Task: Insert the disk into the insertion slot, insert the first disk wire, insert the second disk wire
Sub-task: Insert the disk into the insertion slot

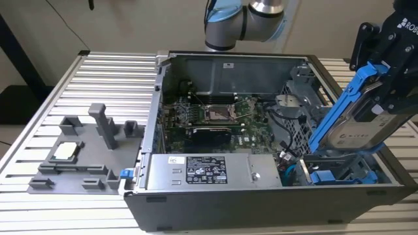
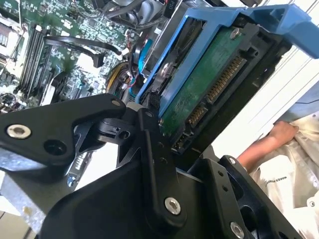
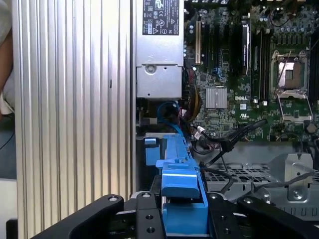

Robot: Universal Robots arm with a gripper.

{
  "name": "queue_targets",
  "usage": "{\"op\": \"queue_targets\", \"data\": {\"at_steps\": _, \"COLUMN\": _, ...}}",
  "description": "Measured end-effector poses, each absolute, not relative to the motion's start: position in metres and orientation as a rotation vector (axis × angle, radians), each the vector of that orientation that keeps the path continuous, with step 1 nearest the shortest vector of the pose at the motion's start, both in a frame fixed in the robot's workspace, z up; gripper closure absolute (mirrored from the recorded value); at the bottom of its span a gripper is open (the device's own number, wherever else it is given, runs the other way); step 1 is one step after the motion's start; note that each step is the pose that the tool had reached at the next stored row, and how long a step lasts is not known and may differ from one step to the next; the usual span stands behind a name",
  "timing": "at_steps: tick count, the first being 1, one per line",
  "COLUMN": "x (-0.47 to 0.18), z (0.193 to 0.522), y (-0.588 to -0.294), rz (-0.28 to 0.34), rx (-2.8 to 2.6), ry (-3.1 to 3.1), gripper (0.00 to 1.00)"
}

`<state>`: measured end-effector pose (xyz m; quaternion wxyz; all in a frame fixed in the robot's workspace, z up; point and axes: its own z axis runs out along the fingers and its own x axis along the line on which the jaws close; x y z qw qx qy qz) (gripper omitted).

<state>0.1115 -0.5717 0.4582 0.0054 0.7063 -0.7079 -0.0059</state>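
The gripper (image 1: 382, 83) is clamping the tilted disk (image 1: 349, 122) between its fingers above the insertion slot (image 1: 343, 164); a blue-fronted unit (image 1: 324, 177) is sitting in the drive cage (image 1: 385, 171).

Exterior view: even, diffuse overhead light; soft shadows inside the computer case (image 1: 228, 63). Second wrist view: ribbed table (image 2: 289, 84) behind the disk (image 2: 209, 84) blown out to white, disk underside in shade.

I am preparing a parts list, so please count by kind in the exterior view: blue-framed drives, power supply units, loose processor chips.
Blue-framed drives: 2, the disk held in the gripper and a second blue-fronted unit in the drive cage
Power supply units: 1
Loose processor chips: 1
Total: 4
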Motion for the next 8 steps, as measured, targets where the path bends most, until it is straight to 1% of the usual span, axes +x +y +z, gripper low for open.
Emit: {"op": "queue_targets", "data": {"at_steps": 8, "x": 0.1132, "z": 0.4471, "y": -0.5717, "rz": -0.018, "rx": 2.22, "ry": -2.208, "gripper": 0.67}}
